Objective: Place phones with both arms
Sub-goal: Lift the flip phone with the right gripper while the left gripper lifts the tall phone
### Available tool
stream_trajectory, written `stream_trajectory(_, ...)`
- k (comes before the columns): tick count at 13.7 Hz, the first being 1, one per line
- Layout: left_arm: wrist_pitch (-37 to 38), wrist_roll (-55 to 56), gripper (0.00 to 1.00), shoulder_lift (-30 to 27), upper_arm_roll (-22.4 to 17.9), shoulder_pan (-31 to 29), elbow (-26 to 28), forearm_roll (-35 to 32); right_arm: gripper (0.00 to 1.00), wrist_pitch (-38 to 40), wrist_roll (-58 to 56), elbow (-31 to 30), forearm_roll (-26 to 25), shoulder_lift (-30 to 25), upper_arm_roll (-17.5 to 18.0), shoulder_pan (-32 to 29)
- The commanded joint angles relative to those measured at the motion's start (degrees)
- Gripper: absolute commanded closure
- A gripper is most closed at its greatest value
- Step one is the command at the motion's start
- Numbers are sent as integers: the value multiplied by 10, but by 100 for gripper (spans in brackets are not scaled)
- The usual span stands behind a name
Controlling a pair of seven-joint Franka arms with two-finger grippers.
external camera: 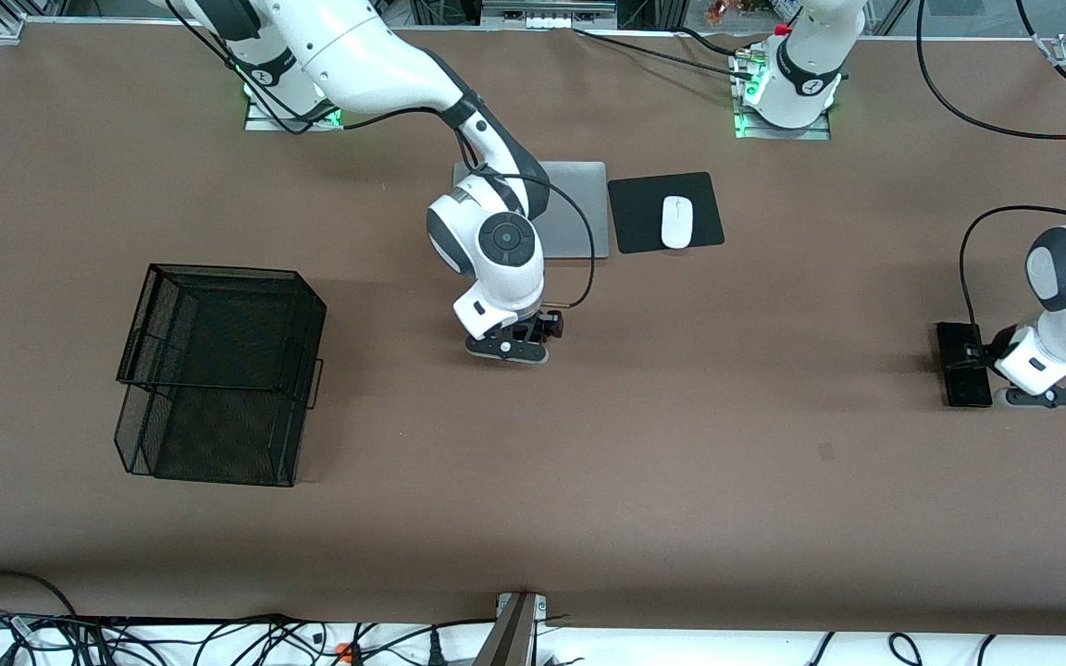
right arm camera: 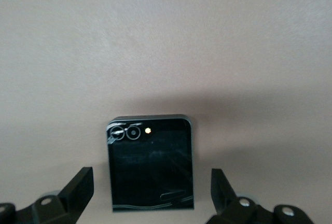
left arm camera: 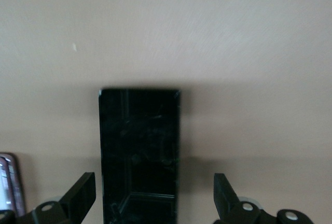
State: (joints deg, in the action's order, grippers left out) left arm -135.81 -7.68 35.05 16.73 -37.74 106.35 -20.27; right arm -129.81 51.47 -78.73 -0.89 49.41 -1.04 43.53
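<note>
The black flip phone [right arm camera: 150, 163] lies flat on the brown surface [external camera: 681, 462] mid-table, under the right tool [right arm camera: 150, 190] — released, fingers straddling it. The slab phone [left arm camera: 139, 154] lies at the left arm's end, under the left tool [left arm camera: 154, 193], likewise spread wide. Each should descend centred, then clench across the narrow sides. The mesh basket [external camera: 218, 370] stands well apart — open room between.
</note>
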Motion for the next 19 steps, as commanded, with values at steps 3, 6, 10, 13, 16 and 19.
stream_trajectory(3, -53, -33, 0, 34, 8, -28, 5, -12, 0, -37, -8, -5, -4, 22, 2, 0)
stream_trajectory(6, -53, -34, 0, 36, 8, -27, 6, -12, 15, -39, -9, -4, -4, 24, 2, 0)
stream_trajectory(10, -40, -57, 80, 35, 8, -30, 6, -11, 92, -16, -28, 3, -3, 5, 1, -3)
stream_trajectory(13, 16, -70, 90, 10, 21, -24, -11, -9, 92, 93, -42, 9, 6, -66, -5, -20)
stream_trajectory(16, 160, -66, 90, -20, 95, -22, -73, -5, 92, 253, -139, 7, 16, -169, -6, -80)
stream_trajectory(19, 283, -50, 92, -17, 177, 3, -140, 1, 92, 320, -278, -46, 19, -263, -66, -128)
